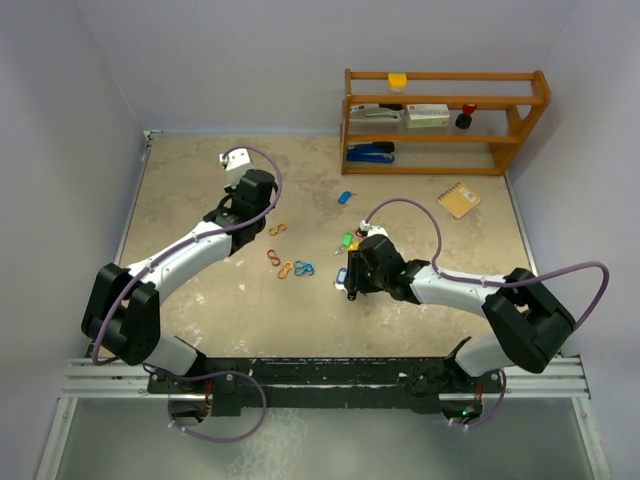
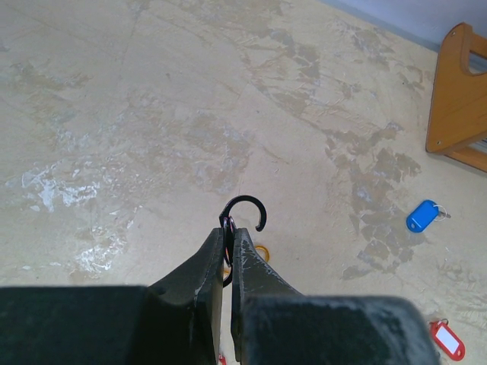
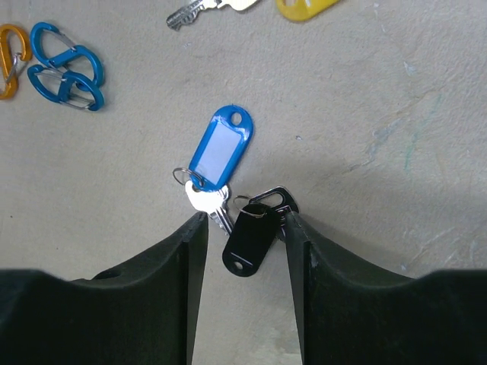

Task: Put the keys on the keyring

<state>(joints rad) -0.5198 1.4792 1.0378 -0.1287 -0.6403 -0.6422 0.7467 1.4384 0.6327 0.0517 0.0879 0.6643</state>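
Note:
My left gripper (image 1: 262, 207) is shut on a black keyring (image 2: 247, 207), whose open hook sticks out above the fingertips (image 2: 228, 237), held above the table. My right gripper (image 1: 352, 280) is open and low over the table. It straddles a black-tagged key (image 3: 247, 237) that lies between its fingers (image 3: 192, 243). A blue-tagged key (image 3: 218, 152) lies just beyond the tips, also seen from above (image 1: 342, 275). A second blue-tagged key (image 1: 345, 197) lies further back and shows in the left wrist view (image 2: 422, 216). Green-tagged (image 1: 347, 240) and yellow-tagged (image 3: 304, 7) keys lie nearby, and a red-tagged key (image 2: 447, 340).
Tagless figure-eight clips lie between the arms: orange (image 1: 277, 229), red (image 1: 273, 257), orange (image 1: 286, 270) and blue (image 1: 304, 268), the blue ones also in the right wrist view (image 3: 65, 68). A wooden shelf (image 1: 445, 120) stands at the back right, with a notebook (image 1: 459, 198) before it.

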